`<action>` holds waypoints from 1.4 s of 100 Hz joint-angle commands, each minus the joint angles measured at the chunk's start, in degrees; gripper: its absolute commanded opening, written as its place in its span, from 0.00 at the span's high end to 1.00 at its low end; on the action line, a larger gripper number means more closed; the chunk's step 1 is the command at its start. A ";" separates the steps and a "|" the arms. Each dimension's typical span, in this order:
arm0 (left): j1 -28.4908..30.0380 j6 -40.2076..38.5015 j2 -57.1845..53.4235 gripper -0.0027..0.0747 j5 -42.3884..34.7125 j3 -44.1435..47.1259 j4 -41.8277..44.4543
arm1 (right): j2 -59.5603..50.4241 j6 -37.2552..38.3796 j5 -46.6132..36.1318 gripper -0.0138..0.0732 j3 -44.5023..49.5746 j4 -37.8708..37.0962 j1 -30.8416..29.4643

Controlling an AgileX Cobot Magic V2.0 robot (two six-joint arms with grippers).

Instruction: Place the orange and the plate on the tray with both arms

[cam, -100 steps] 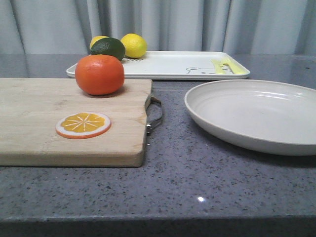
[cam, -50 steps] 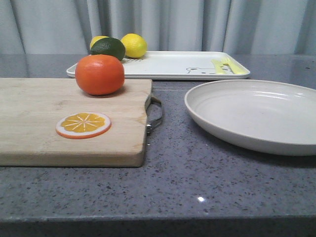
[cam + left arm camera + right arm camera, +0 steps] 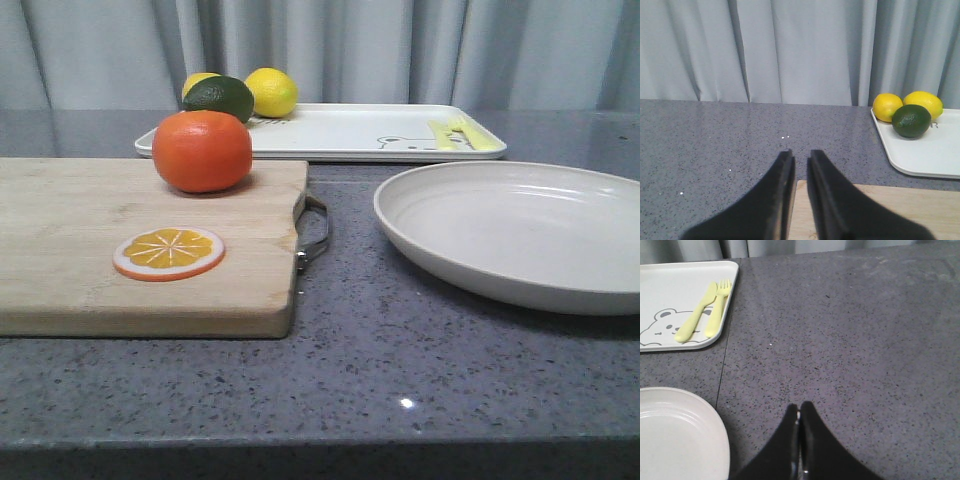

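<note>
Orange [image 3: 202, 150] near cutting board [image 3: 120, 250] far edge, plate [image 3: 520, 232] beside tray [image 3: 370, 130]

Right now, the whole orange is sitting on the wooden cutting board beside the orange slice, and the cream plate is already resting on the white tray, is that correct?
Not quite: the plate is not on the tray. The front view shows it on the grey counter, nearer than the tray and to the right of the cutting board. The rest holds: the orange sits on the board behind the orange slice.
</note>
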 commanded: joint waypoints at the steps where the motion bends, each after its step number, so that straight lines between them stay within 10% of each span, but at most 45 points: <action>1: -0.04 -0.60 1.90 0.59 -4.94 -2.82 -0.11 | 0.11 -0.54 -3.86 0.92 -2.19 -0.20 -0.21; 28: -0.91 -0.60 7.88 0.20 0.63 -8.66 -0.11 | 0.11 -0.54 -3.86 0.92 -2.19 -0.20 -0.21; 87: -21.36 -0.60 29.64 0.12 13.43 -28.30 -3.79 | 0.11 -0.54 -3.86 0.92 -2.19 -0.20 -0.21; 140: -30.15 -0.60 54.88 0.12 42.76 -55.07 -7.06 | 0.11 -0.54 -3.81 0.92 -2.19 -0.20 -0.21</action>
